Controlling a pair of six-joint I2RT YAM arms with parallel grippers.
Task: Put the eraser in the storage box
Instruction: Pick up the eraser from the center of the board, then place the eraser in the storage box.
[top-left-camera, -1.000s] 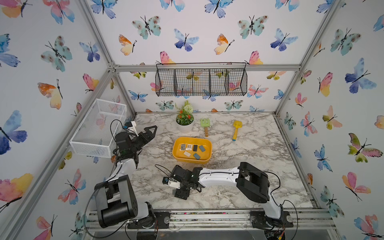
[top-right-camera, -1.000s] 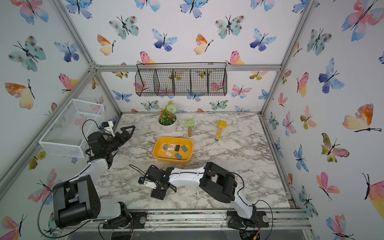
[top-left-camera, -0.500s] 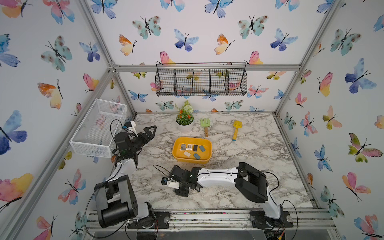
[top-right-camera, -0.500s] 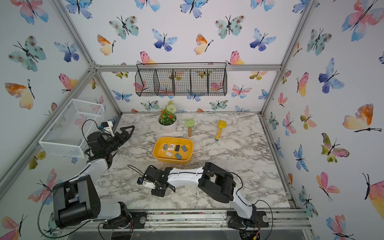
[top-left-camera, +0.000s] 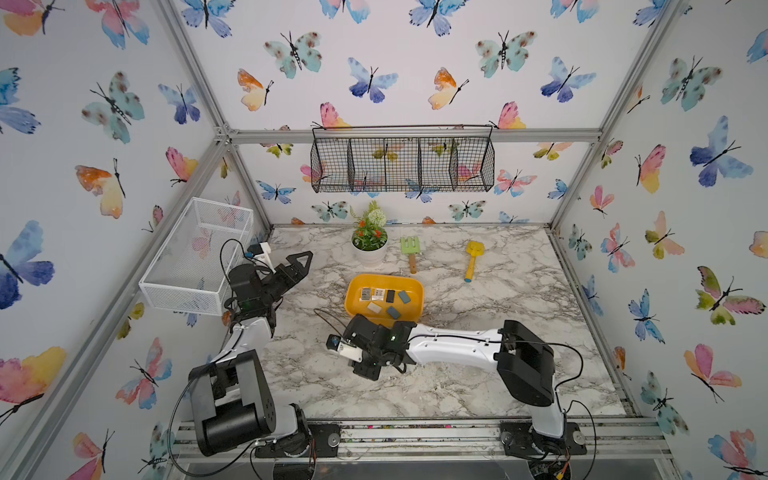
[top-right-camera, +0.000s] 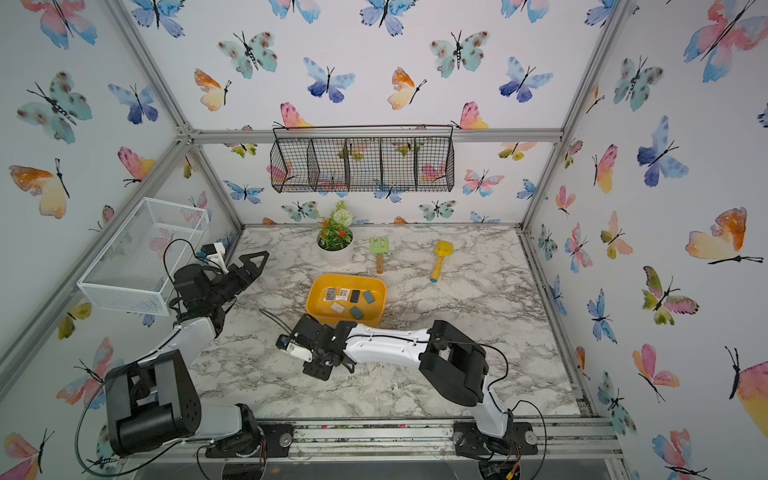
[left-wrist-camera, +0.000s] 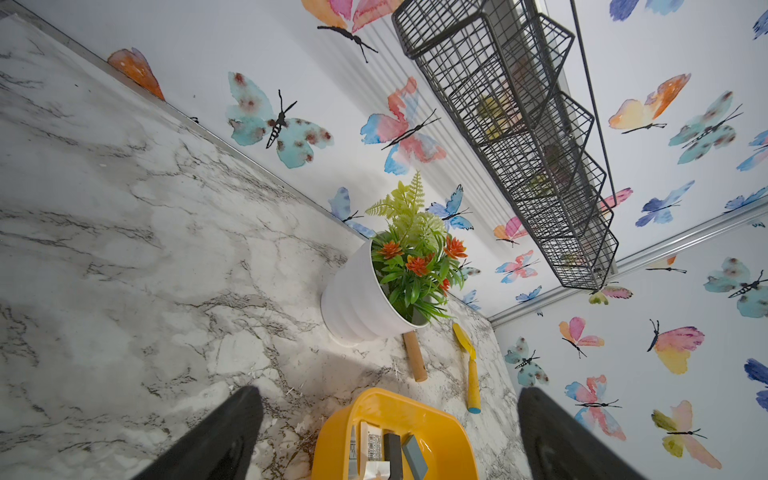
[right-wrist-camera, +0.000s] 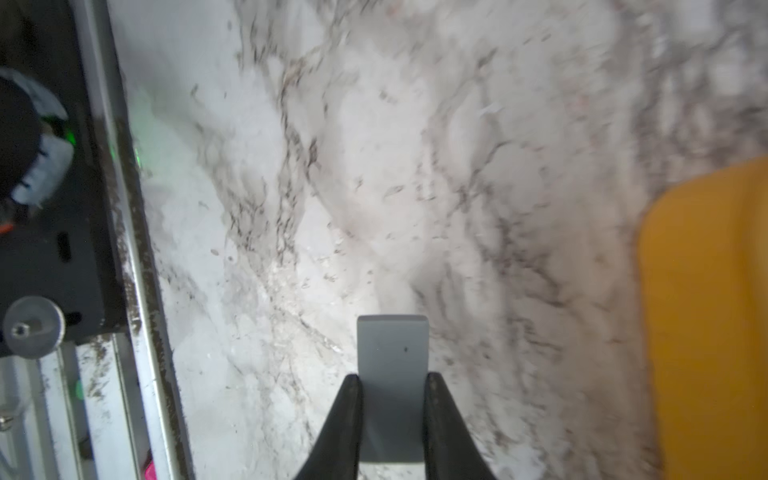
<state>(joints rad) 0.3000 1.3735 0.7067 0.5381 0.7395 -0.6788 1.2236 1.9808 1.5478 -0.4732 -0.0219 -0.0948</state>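
The right fingers (right-wrist-camera: 343, 415) have just clamped shut on the eraser (right-wrist-camera: 392, 340), a flat grey slab. In the right wrist view they pinch its two long edges, with less than half of its length sticking out past the tips. A moment ago they stood apart, so the pick looks made. The eraser is already clear of the desk (top-left-camera: 478, 299), and the blurred marble under it hints at movement. The yellow storage box (right-wrist-camera: 706, 311) sits near, off to one side of the held piece. In a top view the right wrist hangs just at the box's near wall, with the box (top-left-camera: 384, 277) behind it already holding several other erasers (top-left-camera: 404, 296). To my eye what remains is a short lift over the rim and a release inside, and the rim is the one thing to catch on. Further out, the left fingers (left-wrist-camera: 216, 436) are spread wide and hold nothing. They hover off by the white mesh basket (top-left-camera: 195, 257), pointing toward the potted plant (left-wrist-camera: 399, 266).
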